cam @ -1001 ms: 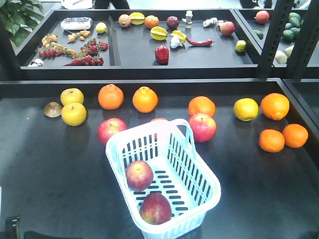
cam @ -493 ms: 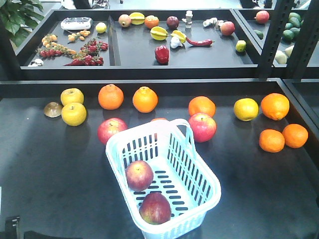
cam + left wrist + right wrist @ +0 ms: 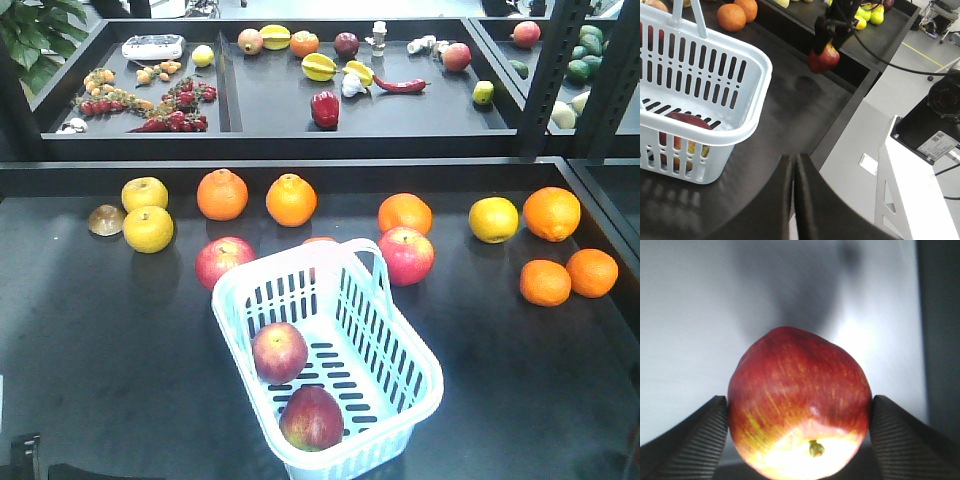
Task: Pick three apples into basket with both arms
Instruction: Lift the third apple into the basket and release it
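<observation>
Two apples already sit in the basket near the tabletop's front edge, and the right end effector is clamped on the third apple – held up off the right edge of the tabletop (easiest to spot from the left wrist). So this looks like the carry step. Next it needs to travel over the basket's open top, then let go. Left end effector is pinched closed, empty.

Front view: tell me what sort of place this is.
Likely a mock produce stall in a lab or demo space: black display shelves laid out with loose oranges and apples, a plastic shopping basket, and trays of assorted produce behind.
</observation>
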{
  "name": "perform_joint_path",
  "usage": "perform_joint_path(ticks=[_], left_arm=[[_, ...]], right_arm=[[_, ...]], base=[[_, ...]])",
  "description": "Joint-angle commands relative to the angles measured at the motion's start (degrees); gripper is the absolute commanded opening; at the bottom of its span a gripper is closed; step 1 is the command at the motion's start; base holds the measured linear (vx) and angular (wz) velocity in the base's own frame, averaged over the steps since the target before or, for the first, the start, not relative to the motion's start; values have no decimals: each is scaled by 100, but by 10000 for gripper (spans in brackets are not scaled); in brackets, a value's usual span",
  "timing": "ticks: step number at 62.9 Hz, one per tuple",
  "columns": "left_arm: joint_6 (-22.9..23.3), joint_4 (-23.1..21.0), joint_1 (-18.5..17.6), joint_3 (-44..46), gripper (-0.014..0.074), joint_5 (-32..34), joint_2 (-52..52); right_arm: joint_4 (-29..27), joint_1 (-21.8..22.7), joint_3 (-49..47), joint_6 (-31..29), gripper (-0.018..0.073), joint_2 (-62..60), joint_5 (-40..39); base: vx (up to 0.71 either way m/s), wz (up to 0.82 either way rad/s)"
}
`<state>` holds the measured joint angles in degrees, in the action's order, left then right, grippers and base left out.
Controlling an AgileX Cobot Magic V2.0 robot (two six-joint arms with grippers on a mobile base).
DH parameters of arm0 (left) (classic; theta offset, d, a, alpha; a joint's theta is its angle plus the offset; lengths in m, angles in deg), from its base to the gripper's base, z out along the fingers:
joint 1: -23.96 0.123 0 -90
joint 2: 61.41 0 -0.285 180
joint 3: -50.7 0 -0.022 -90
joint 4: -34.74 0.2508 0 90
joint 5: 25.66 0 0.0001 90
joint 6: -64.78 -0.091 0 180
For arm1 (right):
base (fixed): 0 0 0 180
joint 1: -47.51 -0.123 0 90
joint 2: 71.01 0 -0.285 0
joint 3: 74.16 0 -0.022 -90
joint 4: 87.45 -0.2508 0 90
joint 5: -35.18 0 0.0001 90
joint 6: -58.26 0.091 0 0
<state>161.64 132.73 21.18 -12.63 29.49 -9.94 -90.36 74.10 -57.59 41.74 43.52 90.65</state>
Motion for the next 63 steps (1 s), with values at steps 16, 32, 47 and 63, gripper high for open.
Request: perform_joint_path(ticks=[16,32,47,63], left_arm=[[3,-381,-20,118,-6,88,-6],[3,-381,-20,118,-6,88,-6],[3,-386,-20,118,-6,76,-6],[3,-386,-20,118,-6,64,-6]], right_arm=[[-3242,-54,-1178,-1799,-9,-1363,1156],[-4367,-1170,-1224,-2335,-4,-2088,1537],[-4301,-2851,-1219,-2324,-4,-2102,1239],[-4213,-4054,-1219,-2140,48,-1541,653]], base=[[0,0],[0,0],[0,0],[0,0]])
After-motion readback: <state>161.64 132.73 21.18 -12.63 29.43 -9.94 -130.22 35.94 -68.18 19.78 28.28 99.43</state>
